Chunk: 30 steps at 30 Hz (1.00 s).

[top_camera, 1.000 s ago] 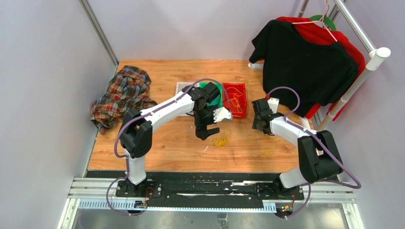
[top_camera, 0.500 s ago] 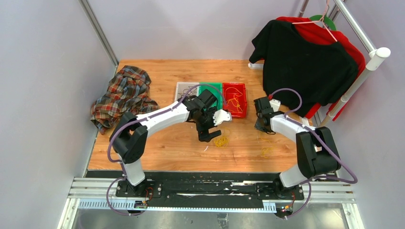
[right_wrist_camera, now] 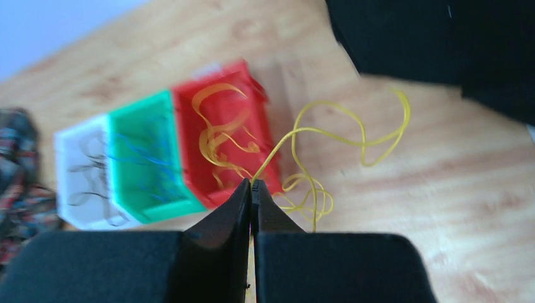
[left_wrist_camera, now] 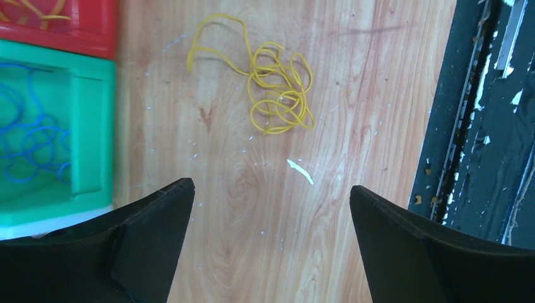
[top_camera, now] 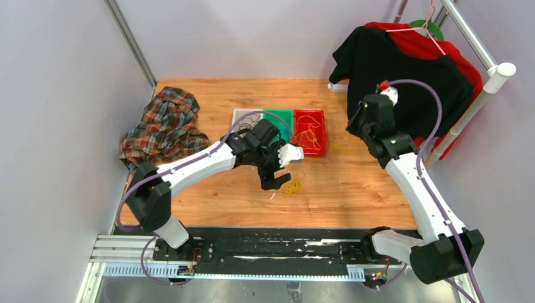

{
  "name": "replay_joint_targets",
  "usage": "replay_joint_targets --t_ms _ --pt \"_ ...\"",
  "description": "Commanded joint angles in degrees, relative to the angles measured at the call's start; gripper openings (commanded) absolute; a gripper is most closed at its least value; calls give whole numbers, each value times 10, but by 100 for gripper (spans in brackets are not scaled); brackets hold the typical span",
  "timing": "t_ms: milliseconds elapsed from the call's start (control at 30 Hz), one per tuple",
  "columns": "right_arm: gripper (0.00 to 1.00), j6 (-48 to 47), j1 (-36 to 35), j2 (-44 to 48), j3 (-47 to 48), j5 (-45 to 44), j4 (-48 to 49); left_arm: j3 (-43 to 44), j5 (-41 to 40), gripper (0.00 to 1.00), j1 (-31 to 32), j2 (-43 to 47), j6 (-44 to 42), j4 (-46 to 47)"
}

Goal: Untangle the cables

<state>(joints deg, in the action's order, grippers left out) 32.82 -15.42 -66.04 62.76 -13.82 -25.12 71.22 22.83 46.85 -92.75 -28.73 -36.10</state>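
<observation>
Yellow looped wire (right_wrist_camera: 275, 153) pinched in right gripper (right_wrist_camera: 253, 189); left gripper (left_wrist_camera: 271, 187) spread wide over yellow tangle (left_wrist_camera: 279, 96)

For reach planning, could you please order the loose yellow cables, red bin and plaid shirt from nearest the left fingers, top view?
1. Yellow cables: loose, just beside, to the right.
2. Red bin: behind, rightmost bin.
3. Plaid shirt: far left.

Smooth, lightly scuffed wood grain is seen on the counter (left_wrist_camera: 252, 214). The red bin (left_wrist_camera: 76, 44) and green bin (left_wrist_camera: 88, 126) are moulded in semi-gloss plastic. The yellow cables (left_wrist_camera: 281, 95) are sheathed in smooth plastic. Matt black plastic is used for the fingers (left_wrist_camera: 145, 252) of the left gripper (left_wrist_camera: 271, 187). The base rail (left_wrist_camera: 479, 126) is coated black, with chipped paint. The plaid shirt (top_camera: 163, 123) and black shirt (top_camera: 404, 82) are made of matt cloth.
</observation>
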Motion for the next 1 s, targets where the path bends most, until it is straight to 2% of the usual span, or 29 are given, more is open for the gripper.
replay_joint_targets --t_ms 0,167,300,400,633,767,967 --pt "1 -34 2 -4 92 63 -10 -10 -47 98 1 67 31 35" --pt "1 -80 -6 -35 158 112 64 -10 -204 98 -7 130 77 53" --pt "1 -103 -14 -69 168 114 146 -20 -193 98 -65 175 108 60" --pt "1 -118 -20 -105 192 112 163 -15 -171 98 -113 192 128 49" --pt "1 -138 -45 -173 216 121 206 4 -310 98 -140 244 101 28" --pt "1 -165 -73 -203 201 103 239 14 -293 98 -158 256 105 11" --pt "1 -258 -118 -224 122 70 345 25 -234 98 -158 268 101 -24"
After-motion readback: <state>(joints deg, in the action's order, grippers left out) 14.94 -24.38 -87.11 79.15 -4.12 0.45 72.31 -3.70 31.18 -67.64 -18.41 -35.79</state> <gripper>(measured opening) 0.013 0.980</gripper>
